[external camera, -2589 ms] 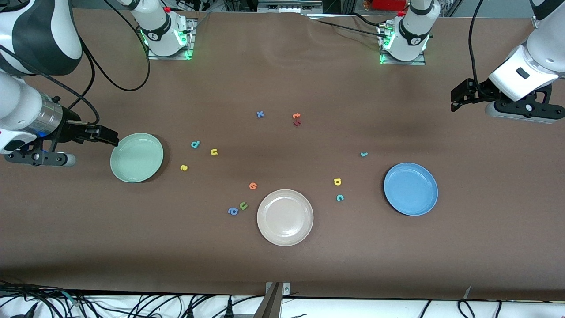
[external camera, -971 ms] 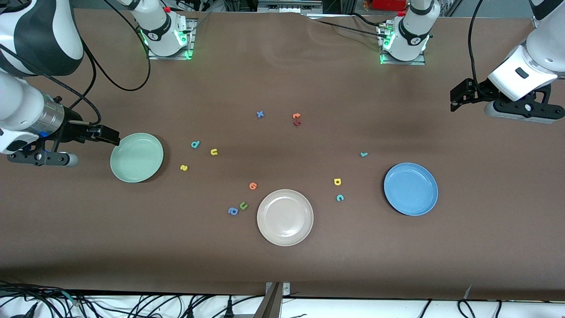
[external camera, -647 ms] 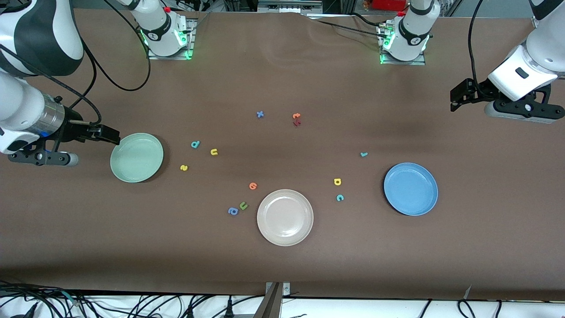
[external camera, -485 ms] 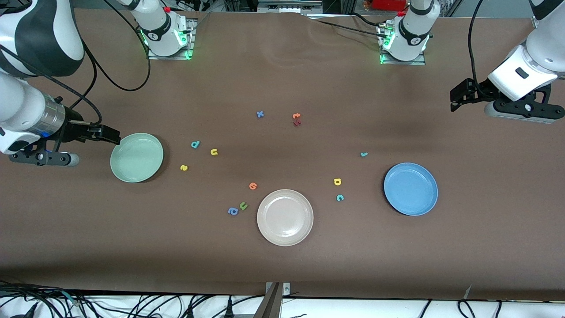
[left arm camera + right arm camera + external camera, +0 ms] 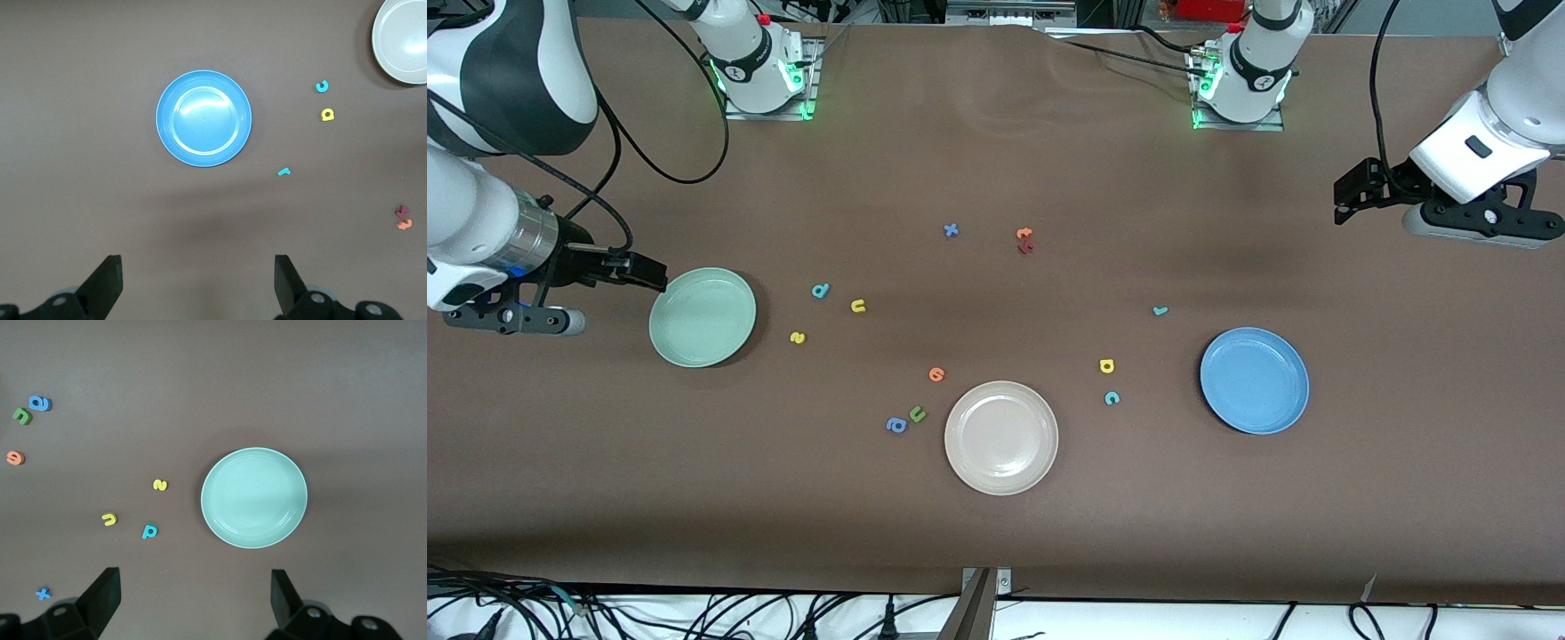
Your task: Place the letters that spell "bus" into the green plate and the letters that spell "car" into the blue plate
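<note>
With both pincers spread and empty, the right pincer hangs just beside the round mint-green plate, whose tiny, light, stiff toy letters — teal "b", yellow "u", yellow "s" — probably need edge pinches, while the left pincer waits well apart from the round blue plate.

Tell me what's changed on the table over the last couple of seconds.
Almost nothing. The right gripper stayed still beside the green plate, open and empty. The left gripper waited, open, at its end of the table. Every letter and all three plates stayed put.
</note>
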Robot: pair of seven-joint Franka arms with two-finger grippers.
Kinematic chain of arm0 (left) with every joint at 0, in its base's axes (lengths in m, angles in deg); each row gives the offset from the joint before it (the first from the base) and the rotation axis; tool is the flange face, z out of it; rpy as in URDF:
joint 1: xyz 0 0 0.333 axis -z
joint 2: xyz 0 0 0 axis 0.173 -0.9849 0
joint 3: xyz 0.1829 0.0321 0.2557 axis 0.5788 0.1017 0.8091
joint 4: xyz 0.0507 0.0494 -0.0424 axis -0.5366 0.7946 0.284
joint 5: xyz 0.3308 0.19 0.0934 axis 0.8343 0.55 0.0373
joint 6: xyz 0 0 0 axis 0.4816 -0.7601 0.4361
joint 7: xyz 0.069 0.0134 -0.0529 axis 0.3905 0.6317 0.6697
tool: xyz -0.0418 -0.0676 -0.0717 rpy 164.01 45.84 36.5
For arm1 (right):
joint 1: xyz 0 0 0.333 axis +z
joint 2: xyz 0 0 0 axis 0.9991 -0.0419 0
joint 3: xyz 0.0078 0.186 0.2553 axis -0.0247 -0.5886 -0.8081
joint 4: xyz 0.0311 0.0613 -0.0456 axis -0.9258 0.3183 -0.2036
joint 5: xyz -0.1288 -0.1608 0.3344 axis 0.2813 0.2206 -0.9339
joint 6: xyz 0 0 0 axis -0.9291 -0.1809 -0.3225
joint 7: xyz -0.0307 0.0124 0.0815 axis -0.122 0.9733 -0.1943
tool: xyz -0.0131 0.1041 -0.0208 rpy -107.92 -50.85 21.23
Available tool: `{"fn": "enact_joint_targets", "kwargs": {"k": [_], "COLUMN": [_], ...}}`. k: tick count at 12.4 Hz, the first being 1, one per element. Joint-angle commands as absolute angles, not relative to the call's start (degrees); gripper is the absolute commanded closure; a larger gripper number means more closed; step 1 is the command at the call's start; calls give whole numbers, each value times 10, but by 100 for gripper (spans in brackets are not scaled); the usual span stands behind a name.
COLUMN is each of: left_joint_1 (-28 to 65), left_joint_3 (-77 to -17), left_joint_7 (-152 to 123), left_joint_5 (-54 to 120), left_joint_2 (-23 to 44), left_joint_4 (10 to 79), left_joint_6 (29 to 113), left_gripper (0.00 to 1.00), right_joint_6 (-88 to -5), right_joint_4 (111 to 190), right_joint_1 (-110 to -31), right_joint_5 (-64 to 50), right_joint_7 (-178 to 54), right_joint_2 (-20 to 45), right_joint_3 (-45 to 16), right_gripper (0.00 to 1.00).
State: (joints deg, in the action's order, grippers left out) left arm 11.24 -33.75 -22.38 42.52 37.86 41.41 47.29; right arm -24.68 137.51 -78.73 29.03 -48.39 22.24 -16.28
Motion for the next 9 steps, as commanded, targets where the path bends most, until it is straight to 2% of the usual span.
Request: {"fn": "enact_joint_targets", "kwargs": {"k": [1, 9], "left_joint_1": [113, 113], "left_joint_3": [-340, -340], "left_joint_7": [-217, -218], "left_joint_5": [433, 433], "left_joint_2": [372, 372], "left_joint_4": [395, 396], "left_joint_6": [456, 456], "left_gripper": [0, 0], "right_joint_6": [-252, -247], "right_joint_4": [1381, 1380], "right_joint_1": [-785, -785], "right_joint_5": [300, 300], "right_joint_7": [-483, -480], "right_joint_2": [228, 228], "right_joint_3": [-164, -164], "right_gripper": [1, 1]}}
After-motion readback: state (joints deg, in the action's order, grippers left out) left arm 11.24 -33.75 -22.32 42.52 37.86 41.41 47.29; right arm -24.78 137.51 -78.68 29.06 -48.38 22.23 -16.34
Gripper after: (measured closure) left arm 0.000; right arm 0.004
